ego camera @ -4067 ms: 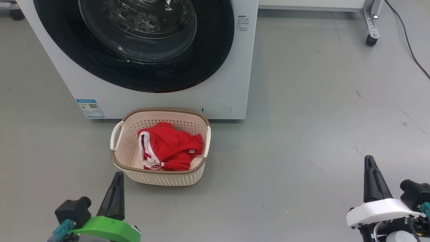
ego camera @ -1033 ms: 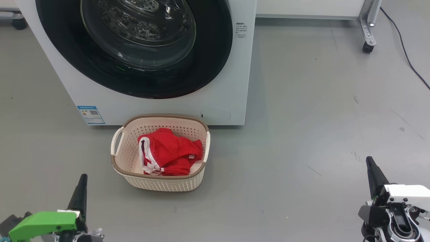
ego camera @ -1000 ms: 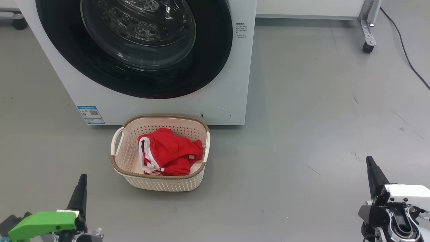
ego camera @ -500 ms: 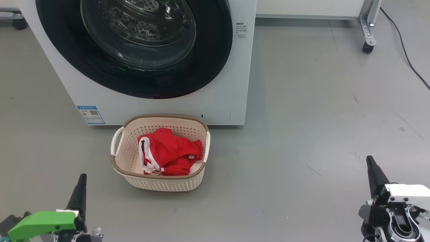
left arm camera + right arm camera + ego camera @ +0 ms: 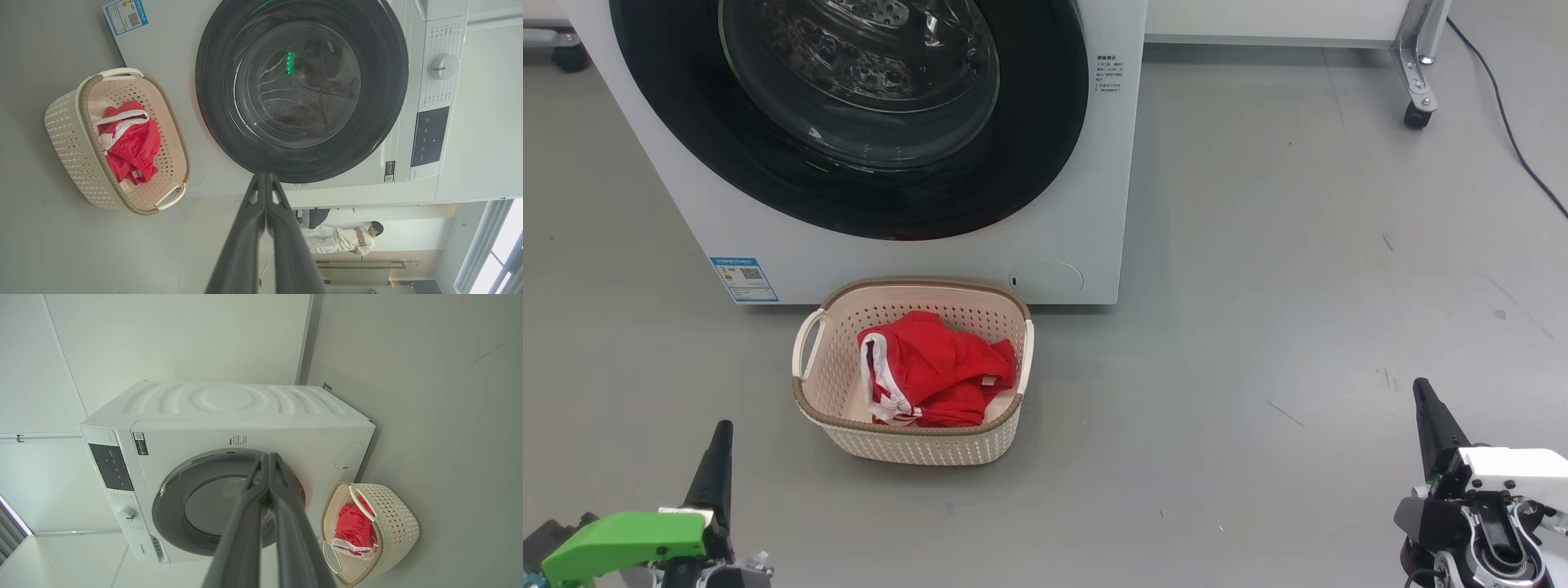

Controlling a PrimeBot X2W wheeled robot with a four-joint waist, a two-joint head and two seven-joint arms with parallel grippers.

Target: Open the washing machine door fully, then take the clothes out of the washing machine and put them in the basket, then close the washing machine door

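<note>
Washing machine door (image 5: 1029, 147) is shut, flush against the front of the white washing machine (image 5: 1094, 220). It has a glossy black rim and a clear glass bowl in the centre, with the steel drum (image 5: 874, 49) visible through it. There is a blue label (image 5: 743, 280) at the machine's lower left corner.

The basket (image 5: 915, 445) stands on the grey floor (image 5: 1258, 286) just in front of the machine, below the door, upright. The red clothes (image 5: 947, 367) with white trim lie bunched inside it, below the brown rim.

The left claw (image 5: 721, 433) is low at the left of the head view, clenched: the left wrist view shows its two dark fingers pressed together with nothing between them. It points toward the machine, well apart from the basket.

The right claw (image 5: 1421, 392) is low at the right, also clenched and empty, with fingers together in the right wrist view. It is well apart from the basket and the machine.

The left wrist view also shows the control dial (image 5: 444, 66) on the machine's panel and a person (image 5: 347, 239) far off in the background. A caster wheel (image 5: 1415, 114) and a dark cable (image 5: 1511, 139) are on the floor beyond the machine's right side.
</note>
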